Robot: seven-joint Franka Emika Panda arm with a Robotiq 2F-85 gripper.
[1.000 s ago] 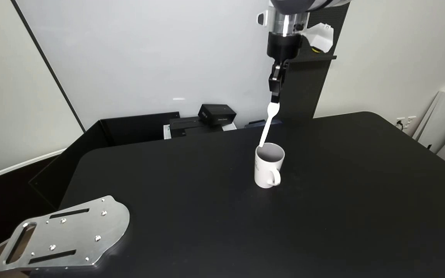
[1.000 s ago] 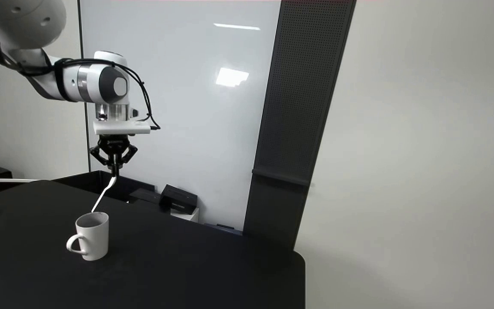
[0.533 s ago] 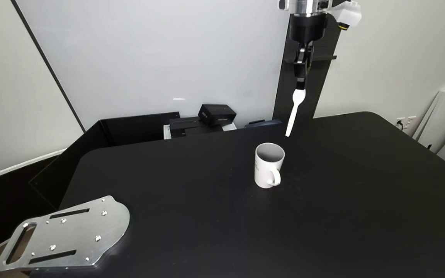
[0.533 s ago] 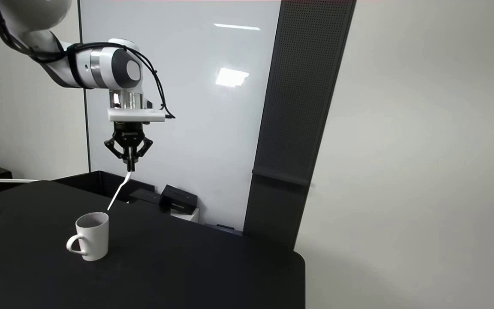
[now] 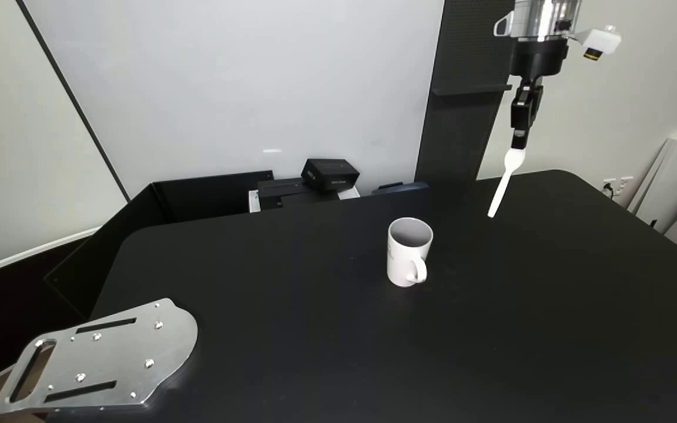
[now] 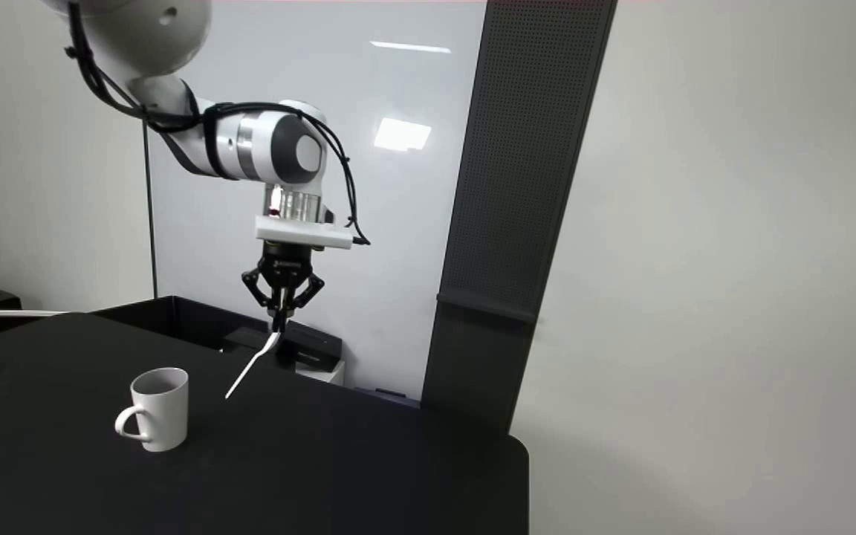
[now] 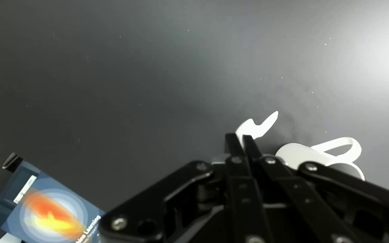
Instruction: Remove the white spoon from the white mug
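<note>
White spoon (image 5: 503, 185) shifted away, white mug (image 5: 404, 257) upright, grey inside (bottom unclear)

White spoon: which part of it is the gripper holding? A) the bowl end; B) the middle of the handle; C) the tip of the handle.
A: in an exterior view the white spoon meets the gripper at the wide bowl, while the slim handle slants down free below.

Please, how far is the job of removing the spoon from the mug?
Done: the spoon is out of the mug; both exterior views show a gap between them.
In hand: the gripper is shut on the spoon's wide end, handle slanting down.
Left: probably setting the spoon down; it is not yet released.
</note>
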